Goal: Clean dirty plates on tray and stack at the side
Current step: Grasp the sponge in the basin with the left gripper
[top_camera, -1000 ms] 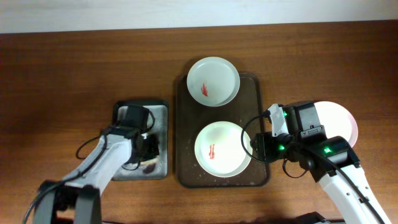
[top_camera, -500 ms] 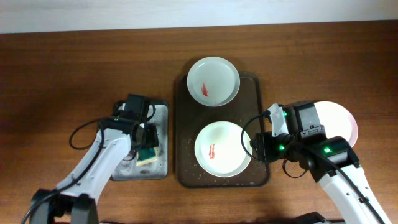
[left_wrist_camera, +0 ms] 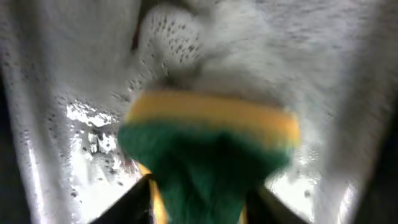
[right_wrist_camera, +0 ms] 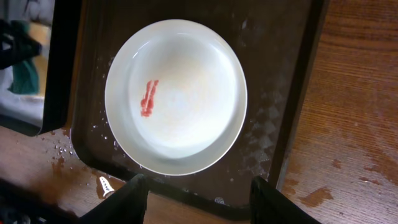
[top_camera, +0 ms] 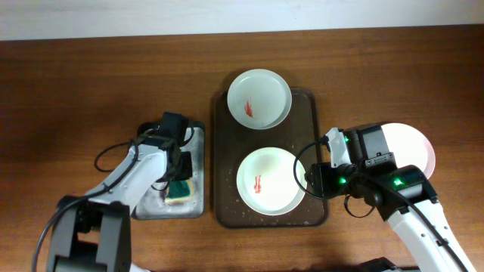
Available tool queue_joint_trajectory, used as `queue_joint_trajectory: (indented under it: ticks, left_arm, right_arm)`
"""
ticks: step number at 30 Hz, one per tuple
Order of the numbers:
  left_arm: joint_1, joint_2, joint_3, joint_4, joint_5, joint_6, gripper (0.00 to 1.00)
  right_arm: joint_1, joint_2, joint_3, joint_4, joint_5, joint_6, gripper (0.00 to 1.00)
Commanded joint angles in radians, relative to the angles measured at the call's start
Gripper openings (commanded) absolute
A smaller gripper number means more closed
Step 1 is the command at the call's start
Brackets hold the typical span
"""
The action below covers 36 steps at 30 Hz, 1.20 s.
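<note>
Sponge [left_wrist_camera: 211, 124] clamped in left gripper [left_wrist_camera: 200, 196], held at the soapy small tray [top_camera: 198, 136], probably loading suds before a wipe. Brown tray [top_camera: 223, 204] carries two plates, far plate [top_camera: 259, 98] and near plate [top_camera: 271, 181], both red-smeared, so neither is cleaned. Right gripper [right_wrist_camera: 202, 193] hangs over near plate's edge, fingers apart, likely to steady or lift it. Third plate [top_camera: 412, 143] sits on tabletop [top_camera: 76, 91] far right, looks like the stack start.

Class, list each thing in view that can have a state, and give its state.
tray: wet with droplets.
far plate: on tray, red smear, dirty.
near plate: on tray, red smear, dirty.
side plate: on table beside tray, no smear visible.
sponge: gripped, over the small grey tray.
left gripper: shut on sponge.
right gripper: open, empty, by near plate.
</note>
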State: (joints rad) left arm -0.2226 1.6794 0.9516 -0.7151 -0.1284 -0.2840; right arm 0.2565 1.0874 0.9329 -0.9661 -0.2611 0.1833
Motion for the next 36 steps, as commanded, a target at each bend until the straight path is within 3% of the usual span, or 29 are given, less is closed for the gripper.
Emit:
queue_joint_trajectory:
  ticks: [1, 3, 4, 7, 10, 11, 12, 13, 19, 20, 22, 24, 27, 29, 31, 33, 35, 36]
  left_arm:
    - [-0.003, -0.108, 0.034, -0.071, 0.050, 0.032, 0.72]
    - [-0.003, -0.116, 0.032, -0.093, 0.121, 0.032, 0.68]
    - [-0.004, -0.113, 0.023, -0.092, 0.130, 0.031, 0.57]
    - [-0.004, -0.092, -0.054, -0.041, 0.129, 0.008, 0.38]
    - [-0.004, -0.055, -0.154, 0.084, 0.130, 0.008, 0.36]
    - [-0.004, -0.046, -0.172, 0.113, 0.129, 0.008, 0.25]
    - [-0.004, -0.041, -0.175, 0.119, 0.129, 0.009, 0.08]
    - [-0.004, -0.042, -0.173, 0.121, 0.130, 0.009, 0.00]
    - [-0.004, -0.069, 0.014, -0.085, 0.130, 0.022, 0.00]
    - [-0.004, -0.073, 0.045, -0.115, 0.130, 0.021, 0.26]
    - [-0.004, -0.073, 0.058, -0.137, 0.130, 0.021, 0.63]
    - [-0.004, -0.073, 0.057, -0.166, 0.130, 0.020, 0.65]
    - [-0.004, -0.073, 0.045, -0.188, 0.129, -0.054, 0.61]
    - [-0.004, -0.073, 0.000, -0.155, 0.129, -0.123, 0.50]
    - [-0.004, -0.071, -0.077, -0.064, 0.130, -0.136, 0.48]
    - [-0.004, -0.071, -0.151, 0.026, 0.130, -0.150, 0.40]
    - [-0.004, -0.071, -0.188, 0.083, 0.130, -0.147, 0.13]
    - [-0.004, -0.072, -0.179, 0.079, 0.130, -0.115, 0.04]
  right_arm:
    - [0.007, -0.001, 0.013, 0.000, -0.009, -0.003, 0.54]
    - [0.007, -0.001, 0.013, 0.000, -0.009, -0.003, 0.54]
    - [0.007, -0.001, 0.013, 0.000, -0.009, -0.003, 0.54]
    - [0.007, -0.001, 0.013, 0.000, -0.009, -0.003, 0.58]
    - [0.007, -0.001, 0.013, 0.000, -0.009, -0.003, 0.59]
    - [0.007, -0.001, 0.013, 0.000, -0.009, -0.003, 0.59]
    - [0.007, -0.001, 0.013, 0.000, -0.009, -0.003, 0.59]
    - [0.007, -0.001, 0.013, 0.000, -0.009, -0.003, 0.59]
    - [0.007, 0.022, 0.013, 0.001, 0.047, 0.061, 0.59]
    - [0.007, 0.034, 0.013, 0.000, 0.043, 0.061, 0.59]
    - [0.007, 0.049, 0.013, 0.000, 0.043, 0.061, 0.59]
    - [0.007, 0.052, 0.013, -0.001, 0.042, 0.061, 0.59]
    - [0.007, 0.051, 0.013, -0.002, 0.035, 0.061, 0.59]
    - [0.007, 0.051, 0.013, -0.005, 0.035, 0.061, 0.59]
    - [0.007, 0.051, 0.013, -0.006, 0.036, 0.061, 0.59]
    - [0.007, 0.051, 0.013, -0.007, 0.036, 0.061, 0.59]
    - [0.007, 0.052, 0.013, -0.005, 0.036, 0.061, 0.59]
    - [0.006, 0.052, 0.013, -0.003, 0.037, 0.061, 0.59]
